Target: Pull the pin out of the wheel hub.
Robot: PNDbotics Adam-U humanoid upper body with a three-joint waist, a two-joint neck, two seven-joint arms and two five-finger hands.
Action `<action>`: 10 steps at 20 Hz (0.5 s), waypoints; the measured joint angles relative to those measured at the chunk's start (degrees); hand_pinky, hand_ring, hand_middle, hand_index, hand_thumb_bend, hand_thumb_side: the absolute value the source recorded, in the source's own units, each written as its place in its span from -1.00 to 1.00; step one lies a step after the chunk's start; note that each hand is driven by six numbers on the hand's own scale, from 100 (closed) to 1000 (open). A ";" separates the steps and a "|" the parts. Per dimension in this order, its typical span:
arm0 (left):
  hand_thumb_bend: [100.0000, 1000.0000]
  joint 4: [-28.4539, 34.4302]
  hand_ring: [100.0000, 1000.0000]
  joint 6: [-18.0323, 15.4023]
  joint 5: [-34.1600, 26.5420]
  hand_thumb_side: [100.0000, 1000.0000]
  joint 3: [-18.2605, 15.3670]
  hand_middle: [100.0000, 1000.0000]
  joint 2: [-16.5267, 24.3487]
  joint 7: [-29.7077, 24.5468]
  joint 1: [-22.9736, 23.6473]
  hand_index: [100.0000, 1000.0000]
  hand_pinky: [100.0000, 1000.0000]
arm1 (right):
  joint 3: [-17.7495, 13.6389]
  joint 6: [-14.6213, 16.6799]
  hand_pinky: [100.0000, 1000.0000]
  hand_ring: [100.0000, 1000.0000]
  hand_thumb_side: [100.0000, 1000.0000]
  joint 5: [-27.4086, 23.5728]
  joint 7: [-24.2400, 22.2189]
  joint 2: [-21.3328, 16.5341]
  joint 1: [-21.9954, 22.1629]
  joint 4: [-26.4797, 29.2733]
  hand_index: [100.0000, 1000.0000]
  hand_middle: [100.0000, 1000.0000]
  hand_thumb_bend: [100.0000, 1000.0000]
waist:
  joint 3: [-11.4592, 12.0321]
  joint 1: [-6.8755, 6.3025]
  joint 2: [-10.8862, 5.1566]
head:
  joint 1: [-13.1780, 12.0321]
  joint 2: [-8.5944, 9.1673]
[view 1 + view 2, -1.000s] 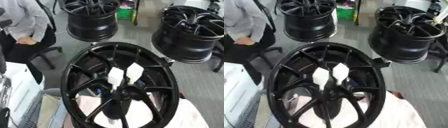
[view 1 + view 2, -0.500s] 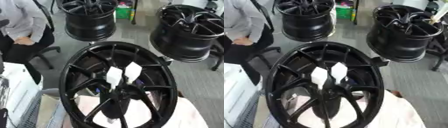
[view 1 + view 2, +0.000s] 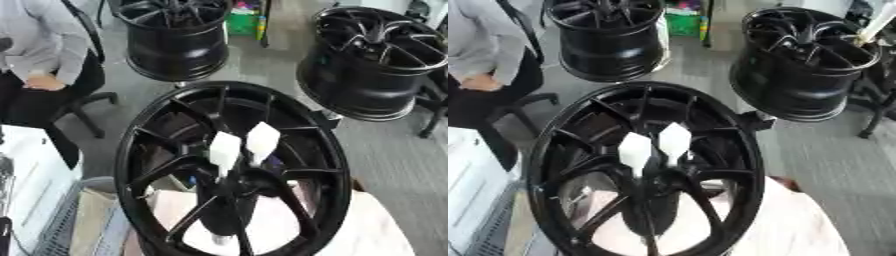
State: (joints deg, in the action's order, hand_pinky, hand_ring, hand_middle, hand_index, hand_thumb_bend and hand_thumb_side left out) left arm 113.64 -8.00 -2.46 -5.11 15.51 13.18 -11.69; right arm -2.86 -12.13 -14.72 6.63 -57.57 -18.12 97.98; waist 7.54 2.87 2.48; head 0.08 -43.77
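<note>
1. Nothing among the task's things is seen to have moved since a second ago. The small shift of the whole picture is put down to the head, not the objects.
2. Wheel hub (image 3: 229, 89): large, black, multi-spoked, lying flat, face up. It fills the lower middle of both views.
3. Pale cover (image 3: 376, 230): seen under and behind the hub's lower rim. The hub appears to be resting on it.
4. Two spare black wheels, far left (image 3: 175, 45) and far right (image 3: 376, 75): well apart from the hub and untouched.
5. Dark mass (image 3: 229, 200) at the hub's centre, running down toward the lower rim: it cannot be separated from the black spokes, so what it is cannot be told.
6. Two white pieces, left (image 3: 224, 149) and right (image 3: 262, 140): cube-shaped, side by side and just apart, standing up from the hub's centre. They are judged to belong to the pin, which is taken to be seated at the centre. The shaft itself is hidden.
7. Robot hands: neither is made out in either view. How far open they are, and whether anything is held, cannot be told.
8. Progress, as judged: the pull is not yet done, since the white pieces sit at the centre and nothing lies free of the hub. Gripping and drawing out are left to do.
</note>
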 measured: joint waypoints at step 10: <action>-0.99 0.00 0.64 -0.01 0.02 0.30 0.00 0.24 0.00 -0.01 0.00 0.65 0.46 | -2.30 -1.06 0.50 0.34 -0.38 2.01 2.12 -1.33 0.26 -5.82 0.36 0.24 -1.00 | -0.12 0.06 0.02 | 0.17 0.12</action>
State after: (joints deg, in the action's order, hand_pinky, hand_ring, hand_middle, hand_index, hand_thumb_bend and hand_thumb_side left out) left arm 113.64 -8.00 -2.44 -5.11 15.51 13.17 -11.69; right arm -5.16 -13.19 -12.71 8.75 -58.90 -17.86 92.16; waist 7.42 2.93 2.50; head 0.25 -43.65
